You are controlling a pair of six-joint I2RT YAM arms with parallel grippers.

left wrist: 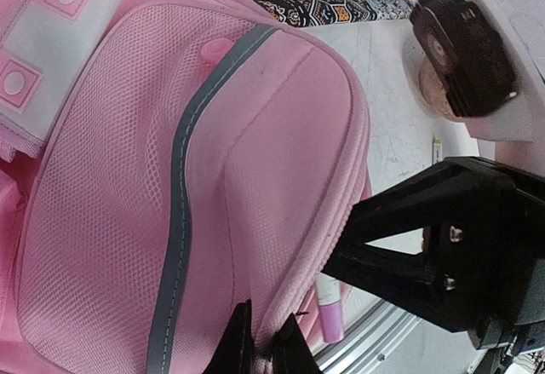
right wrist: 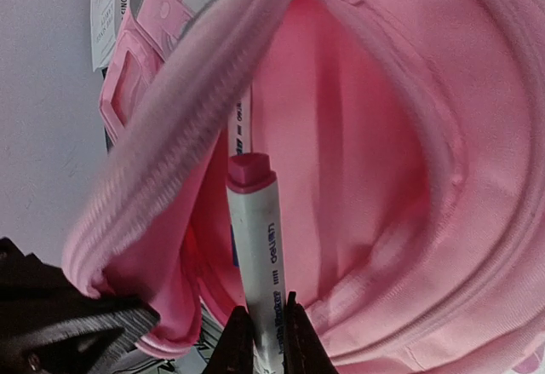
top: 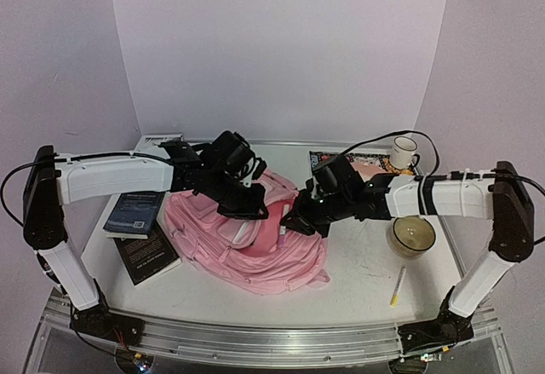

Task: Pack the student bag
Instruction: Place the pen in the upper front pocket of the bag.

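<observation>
Marker (right wrist: 254, 246) in right hand (right wrist: 262, 340), tip between zip edges (right wrist: 183, 110) of student bag (right wrist: 409, 135)

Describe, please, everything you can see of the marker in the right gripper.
The marker is a white, plastic-looking barrel with dark print and a pink cap. The right gripper pinches its rear end; the capped end points into the open pocket of the pink student bag, between the zip edges. Whether it touches fabric is unclear.
</observation>
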